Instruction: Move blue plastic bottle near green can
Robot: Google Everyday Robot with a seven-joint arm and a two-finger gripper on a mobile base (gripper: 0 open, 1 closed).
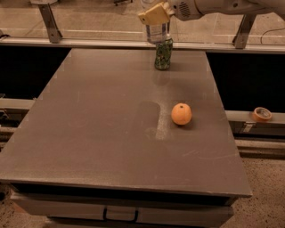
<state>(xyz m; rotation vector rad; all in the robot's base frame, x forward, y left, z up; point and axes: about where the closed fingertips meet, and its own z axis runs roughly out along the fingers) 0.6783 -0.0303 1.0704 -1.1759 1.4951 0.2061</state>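
the gripper (156, 18) is hanging at the top edge of the view, over the far side of the table (89, 116), and its tan pads (151, 16) are clamping the blue plastic bottle (158, 32). only the lower part of the bottle is showing, as the top of the view is cutting off the rest. the bottle is hanging upright in the grip, off the table. its base is overlapping the silver rim of the green can (163, 54) in this view, so i cannot tell whether the bottle is right over the can, behind it or touching it. the green can is standing upright near the far edge of the table, a little right of centre. the white arm (213, 6) is reaching in from the upper right. an orange (181, 114) is lying on the right half of the table, well apart from the can and nearer the front. a roll of tape (262, 114) is resting on a ledge beyond the table's right edge.
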